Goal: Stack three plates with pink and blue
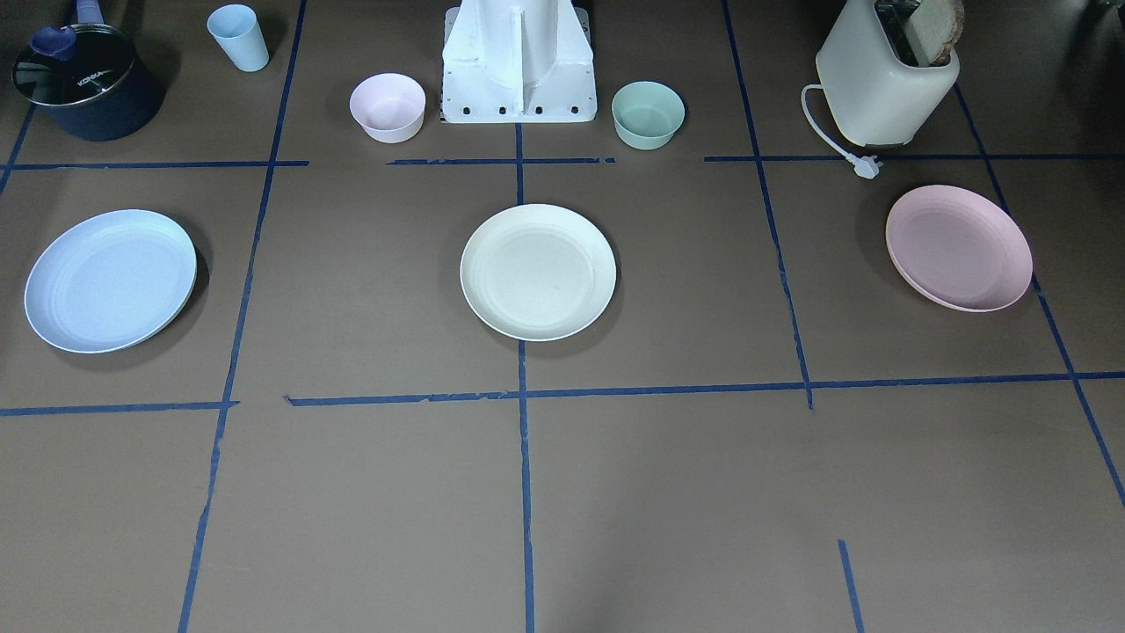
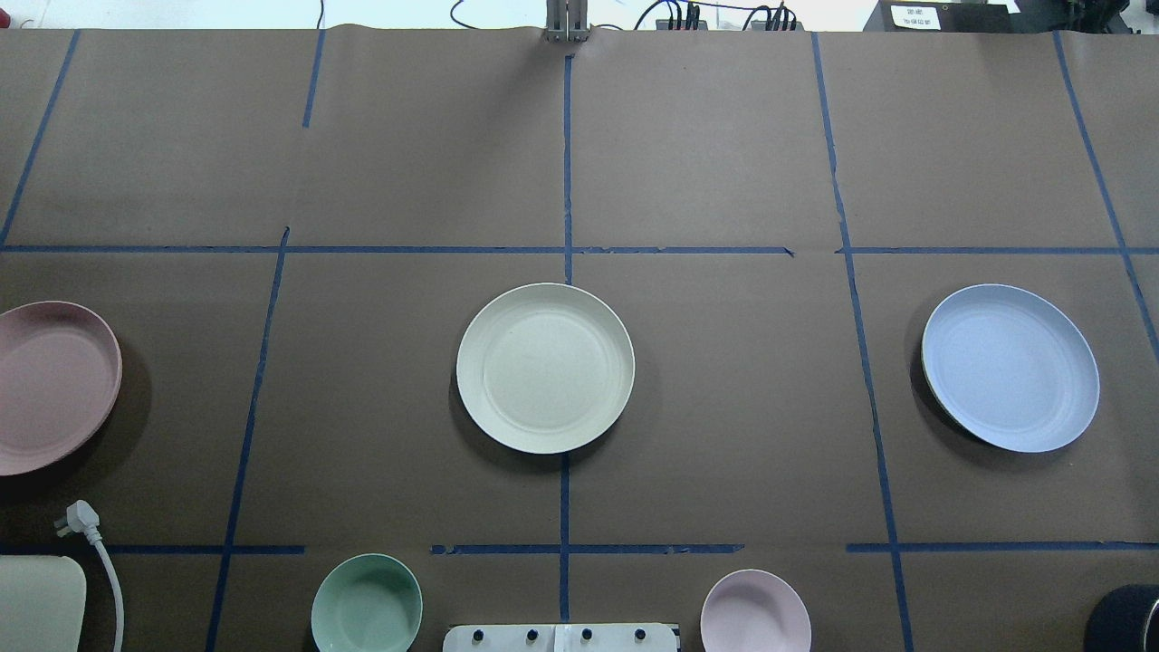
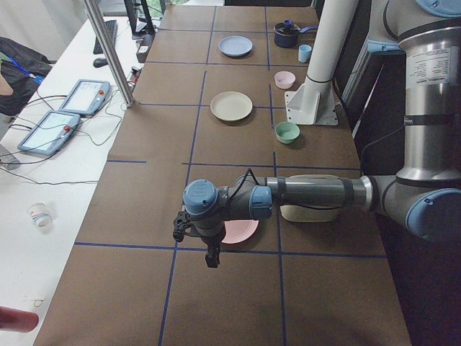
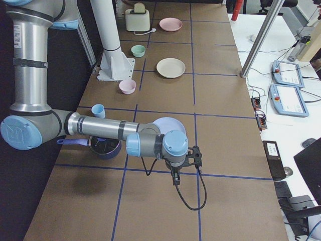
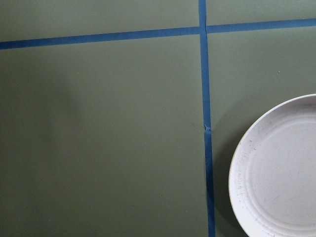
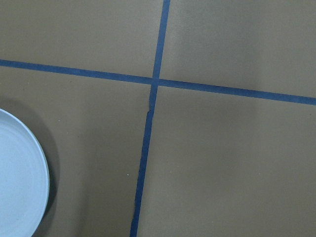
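Note:
Three plates lie apart in a row on the brown table. The cream-white plate point(image 1: 538, 272) point(image 2: 545, 367) is in the middle. The pink plate point(image 1: 958, 248) point(image 2: 50, 388) lies on my left side, and its edge shows in the left wrist view point(image 5: 281, 173). The light blue plate point(image 1: 110, 280) point(image 2: 1010, 367) lies on my right side, and its edge shows in the right wrist view point(image 6: 19, 173). My left gripper point(image 3: 196, 244) hovers beside the pink plate point(image 3: 241, 232). My right gripper point(image 4: 183, 163) hovers beside the blue plate point(image 4: 168, 125). I cannot tell whether either is open or shut.
Near the robot base point(image 1: 518, 70) stand a small pink bowl point(image 1: 388, 107) and a small green bowl point(image 1: 648, 114). A toaster point(image 1: 883, 83) with a loose plug point(image 1: 866, 165) stands behind the pink plate. A dark pot point(image 1: 83, 83) and a blue cup point(image 1: 238, 37) stand behind the blue plate.

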Controlling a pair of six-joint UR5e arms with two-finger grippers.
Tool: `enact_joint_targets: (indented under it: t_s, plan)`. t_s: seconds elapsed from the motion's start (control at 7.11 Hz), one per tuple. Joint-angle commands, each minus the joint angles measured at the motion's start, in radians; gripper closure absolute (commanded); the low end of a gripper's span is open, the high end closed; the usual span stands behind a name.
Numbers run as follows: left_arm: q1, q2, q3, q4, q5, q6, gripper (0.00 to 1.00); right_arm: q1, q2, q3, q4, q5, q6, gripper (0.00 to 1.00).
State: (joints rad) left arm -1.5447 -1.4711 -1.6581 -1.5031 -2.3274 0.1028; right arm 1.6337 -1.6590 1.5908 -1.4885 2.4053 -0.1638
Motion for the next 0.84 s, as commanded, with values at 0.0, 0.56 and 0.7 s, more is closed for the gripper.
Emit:
enact_joint_targets:
  t_s: [0.0,0.56,0.7]
  plan:
    - [0.000,0.000,0.003,-0.043,-0.022,-0.039,0.00,-0.001,0.002,0.002,0.001,0.000,0.003,0.00]
    - [0.142,0.107,0.023,-0.481,-0.093,-0.476,0.00,-0.001,0.004,0.002,0.002,-0.002,0.003,0.00]
    - [0.212,0.107,0.062,-0.606,-0.087,-0.617,0.00,-0.002,0.004,0.002,0.002,0.000,0.001,0.00]
